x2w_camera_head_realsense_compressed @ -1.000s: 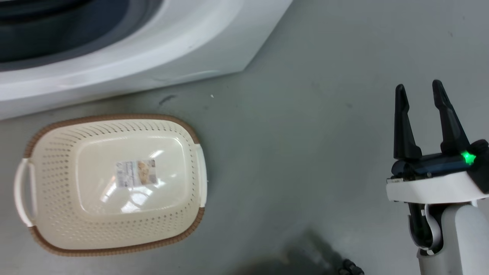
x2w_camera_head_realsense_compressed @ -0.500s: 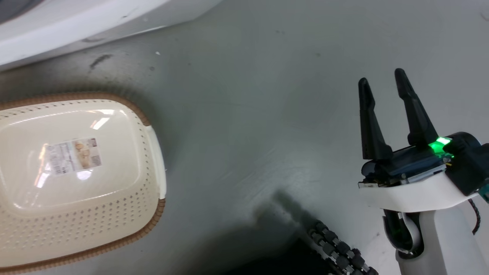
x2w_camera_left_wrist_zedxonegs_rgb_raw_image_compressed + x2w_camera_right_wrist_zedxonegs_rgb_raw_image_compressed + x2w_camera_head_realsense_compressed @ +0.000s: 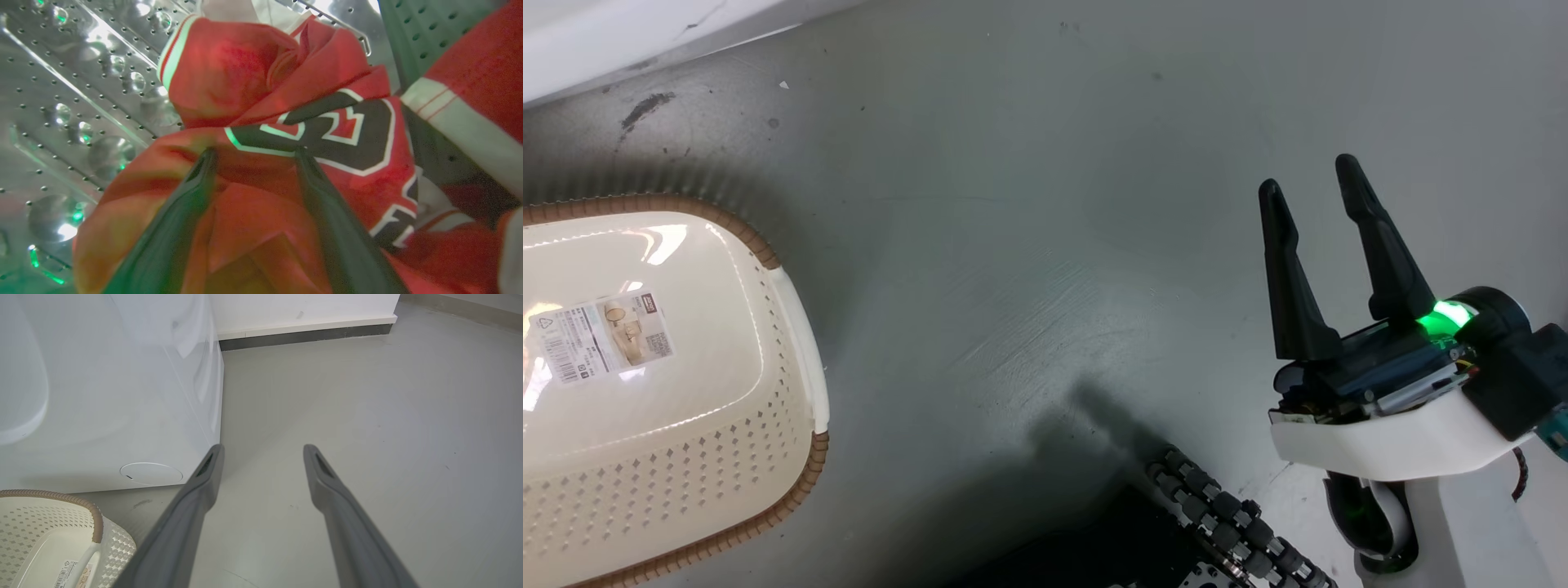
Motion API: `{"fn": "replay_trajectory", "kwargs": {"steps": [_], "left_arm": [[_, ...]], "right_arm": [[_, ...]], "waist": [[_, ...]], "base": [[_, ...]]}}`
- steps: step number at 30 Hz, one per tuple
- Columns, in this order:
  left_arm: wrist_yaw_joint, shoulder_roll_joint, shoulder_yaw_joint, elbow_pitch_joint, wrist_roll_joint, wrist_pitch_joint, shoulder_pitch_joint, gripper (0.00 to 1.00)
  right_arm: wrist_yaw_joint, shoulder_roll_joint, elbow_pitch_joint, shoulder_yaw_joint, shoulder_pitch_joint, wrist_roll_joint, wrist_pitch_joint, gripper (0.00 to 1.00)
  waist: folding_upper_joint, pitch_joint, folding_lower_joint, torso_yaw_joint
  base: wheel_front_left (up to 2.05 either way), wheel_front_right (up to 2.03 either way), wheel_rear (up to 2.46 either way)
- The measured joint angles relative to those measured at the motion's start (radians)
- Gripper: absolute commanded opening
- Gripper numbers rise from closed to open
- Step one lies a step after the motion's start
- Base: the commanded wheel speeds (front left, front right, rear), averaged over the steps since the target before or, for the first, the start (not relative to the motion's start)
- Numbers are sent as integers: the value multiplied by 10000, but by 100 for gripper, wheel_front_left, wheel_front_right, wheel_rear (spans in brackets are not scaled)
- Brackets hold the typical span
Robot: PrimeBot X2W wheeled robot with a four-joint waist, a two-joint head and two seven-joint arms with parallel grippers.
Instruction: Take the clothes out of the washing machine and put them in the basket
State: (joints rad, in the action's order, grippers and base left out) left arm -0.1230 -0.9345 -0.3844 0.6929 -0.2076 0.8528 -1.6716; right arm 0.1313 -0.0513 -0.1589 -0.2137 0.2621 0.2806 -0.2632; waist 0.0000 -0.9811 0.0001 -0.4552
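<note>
Fingers (image 3: 179, 216) of left gripper (image 3: 255, 151), spread, are straddling numbered red jersey (image 3: 351, 134) in steel drum (image 3: 73, 94): grasp step. Next: closing firmly, then hauling to basket (image 3: 792, 498), head view 9 o'clock.

glare on the basket (image 3: 662, 237), dark shadow across the floor (image 3: 1013, 163), green glints in the washing machine (image 3: 61, 81), near fingers (image 3: 163, 237) blurred.

The left hand (image 3: 254, 153) rested with its two dark fingers apart against the crumpled red clothes (image 3: 261, 212), and fabric bulged between them. A black, white-edged numeral (image 3: 347, 139) sat just beyond the fingertips. The washing machine (image 3: 73, 102) showed its perforated steel drum on the left.
</note>
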Motion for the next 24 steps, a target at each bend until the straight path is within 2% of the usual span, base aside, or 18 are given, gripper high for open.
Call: {"fn": "replay_trajectory", "kwargs": {"steps": [5,6,7,10,16,19,20,24], "left_arm": [[-17,59,-130,119,-180,263,-188,100],[-19,90,-150,132,-224,330,-193,67],[-23,105,-178,134,-261,339,-205,0],[-48,138,-242,138,-374,403,-254,0],[-48,113,-274,100,-458,-253,-302,0],[-52,98,-326,161,-485,-800,-272,0],[-48,224,-357,272,-487,-1526,-207,0],[-17,667,-395,614,-621,-2587,-122,0]], "right_arm": [[0,-2,-167,205,-14,-6,-2,100],[-2,-2,-188,209,-10,-25,0,100],[0,-2,-213,203,-1,-48,0,100],[0,0,-290,205,20,-56,-2,100],[0,0,-324,98,151,-40,0,100],[-2,2,-305,163,298,-115,-2,100],[0,2,-270,376,415,-336,0,100],[0,2,-186,706,443,-614,0,100]], "waist": [[0,-114,-1,69],[0,-135,-1,93],[0,-155,-1,116],[0,-183,-2,157],[0,-159,-1,165],[0,-41,-1,164],[-1,213,-1,267],[0,624,-1,508]], "base": [[0,0,0],[0,0,0],[0,0,0],[0,0,0],[0,0,0],[0,0,0],[0,0,0],[0,0,0]]}}
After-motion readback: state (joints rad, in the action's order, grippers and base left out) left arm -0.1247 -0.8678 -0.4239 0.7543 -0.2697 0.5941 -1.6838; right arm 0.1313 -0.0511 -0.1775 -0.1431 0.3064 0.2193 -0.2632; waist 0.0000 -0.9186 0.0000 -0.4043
